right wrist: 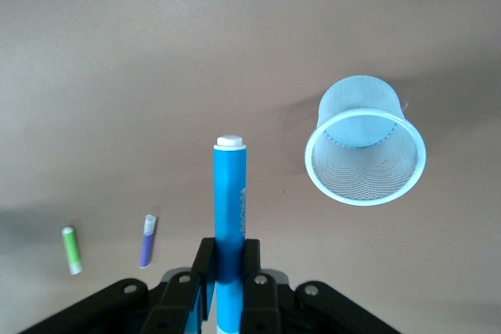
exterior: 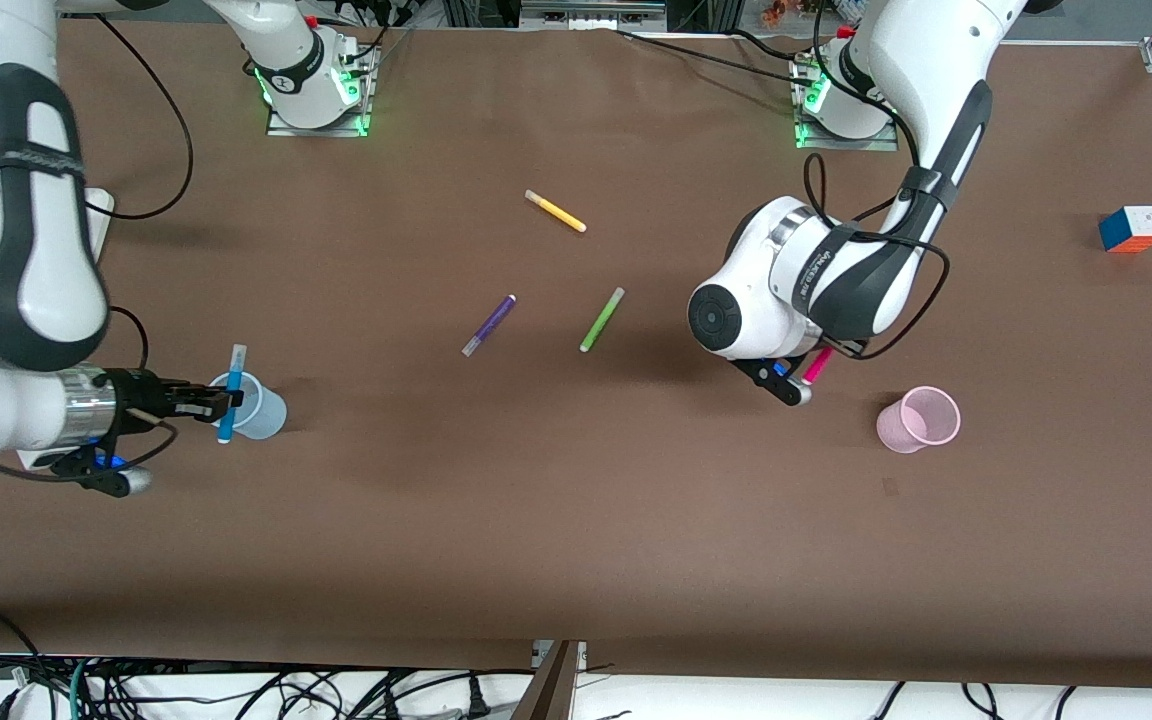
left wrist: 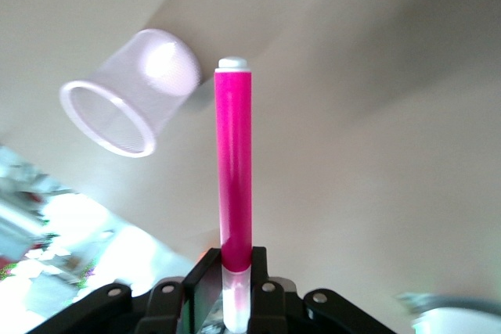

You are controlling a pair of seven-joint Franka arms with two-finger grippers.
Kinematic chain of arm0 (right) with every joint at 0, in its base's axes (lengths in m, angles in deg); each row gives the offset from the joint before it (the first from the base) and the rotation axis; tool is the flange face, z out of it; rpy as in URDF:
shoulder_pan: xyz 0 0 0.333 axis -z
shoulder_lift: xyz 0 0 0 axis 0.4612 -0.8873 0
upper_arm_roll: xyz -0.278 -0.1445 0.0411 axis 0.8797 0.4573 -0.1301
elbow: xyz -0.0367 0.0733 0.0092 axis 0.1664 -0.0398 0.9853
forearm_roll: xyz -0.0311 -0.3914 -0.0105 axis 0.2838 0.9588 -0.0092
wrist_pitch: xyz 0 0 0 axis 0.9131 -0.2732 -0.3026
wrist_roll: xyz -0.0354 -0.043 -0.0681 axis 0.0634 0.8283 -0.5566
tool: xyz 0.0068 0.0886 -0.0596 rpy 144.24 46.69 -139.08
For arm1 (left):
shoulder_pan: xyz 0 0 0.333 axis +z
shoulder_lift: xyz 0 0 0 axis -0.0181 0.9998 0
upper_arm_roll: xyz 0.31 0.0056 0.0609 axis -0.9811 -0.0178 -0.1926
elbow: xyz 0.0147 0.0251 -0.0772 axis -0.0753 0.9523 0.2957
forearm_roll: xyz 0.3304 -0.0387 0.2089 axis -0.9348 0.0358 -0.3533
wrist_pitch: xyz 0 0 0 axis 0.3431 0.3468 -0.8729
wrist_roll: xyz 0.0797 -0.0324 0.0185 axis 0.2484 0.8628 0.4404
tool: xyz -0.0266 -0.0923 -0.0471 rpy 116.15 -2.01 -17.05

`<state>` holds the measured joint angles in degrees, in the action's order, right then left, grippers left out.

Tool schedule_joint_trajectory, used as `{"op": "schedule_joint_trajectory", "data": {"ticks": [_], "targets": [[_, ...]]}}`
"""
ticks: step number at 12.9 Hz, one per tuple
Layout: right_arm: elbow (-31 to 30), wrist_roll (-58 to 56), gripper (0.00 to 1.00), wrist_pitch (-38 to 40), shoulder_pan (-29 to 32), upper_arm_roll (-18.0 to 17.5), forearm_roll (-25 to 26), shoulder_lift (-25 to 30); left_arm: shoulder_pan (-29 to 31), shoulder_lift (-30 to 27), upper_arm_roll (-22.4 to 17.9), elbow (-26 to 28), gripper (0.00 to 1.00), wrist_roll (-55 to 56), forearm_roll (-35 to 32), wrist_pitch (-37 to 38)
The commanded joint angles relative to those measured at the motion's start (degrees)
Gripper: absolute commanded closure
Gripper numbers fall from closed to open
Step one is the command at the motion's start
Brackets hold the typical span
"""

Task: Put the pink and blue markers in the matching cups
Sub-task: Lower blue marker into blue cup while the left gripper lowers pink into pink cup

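Right gripper: jaws closed on blue marker near its cap end, barrel pointing down, held just beside the rim of the blue cup at the right arm's end of the worktop, presumably for a barrel-first drop. Left gripper: jaws clamped on pink marker at its pale cap end, held over bare worktop near the pink cup, not yet above its mouth. Small print on the blue barrel, unreadable.

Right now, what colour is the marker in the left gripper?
Magenta-pink; the marker in the left gripper shows best in the left wrist view.
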<state>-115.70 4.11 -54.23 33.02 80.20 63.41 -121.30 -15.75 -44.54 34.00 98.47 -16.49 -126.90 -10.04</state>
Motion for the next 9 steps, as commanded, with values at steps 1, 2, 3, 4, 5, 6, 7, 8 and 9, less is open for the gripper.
{"op": "schedule_joint_trajectory", "data": {"ticks": [1,2,3,4,5,6,7,8,9], "targets": [[-3.1,-2.1,1.0,-0.2,4.1,-0.7,-6.0,0.2,-0.1,0.5,-3.6,-2.4,1.0,-14.3,-5.8,1.7],[-3.2,-2.0,1.0,0.0,4.5,-0.7,-6.1,0.0,-0.1,0.5,-4.8,-3.0,1.0,-18.7,-8.0,1.7],[-3.2,-1.8,1.0,0.1,5.6,-0.8,-6.3,-1.0,-0.1,0.5,-5.8,-3.0,1.0,-22.6,-10.9,1.7],[-3.2,-1.8,1.0,0.3,6.5,-0.8,-7.7,-2.2,0.0,0.6,-6.7,-2.9,1.0,-26.8,-13.7,1.9],[-3.7,-1.4,1.0,0.7,7.4,-0.8,-9.8,-3.0,0.7,1.0,-7.1,-2.8,1.0,-29.1,-15.4,1.8],[-4.8,-1.0,1.0,1.1,7.6,-0.8,-11.3,-3.1,1.3,1.5,-7.1,-2.7,1.0,-29.3,-16.4,1.8],[-5.2,0.0,1.0,1.3,7.6,-0.7,-11.6,-3.1,1.8,2.2,-7.1,-2.5,1.0,-29.3,-16.9,1.5],[-5.3,1.4,1.0,1.6,7.7,-0.7,-11.6,-3.1,2.2,3.0,-7.1,-2.4,1.0,-28.9,-17.1,1.3],[-5.3,2.0,1.0,2.0,7.7,-0.7,-11.7,-3.5,2.9,4.0,-7.2,-2.4,1.0,-28.8,-18.2,0.7]]}}
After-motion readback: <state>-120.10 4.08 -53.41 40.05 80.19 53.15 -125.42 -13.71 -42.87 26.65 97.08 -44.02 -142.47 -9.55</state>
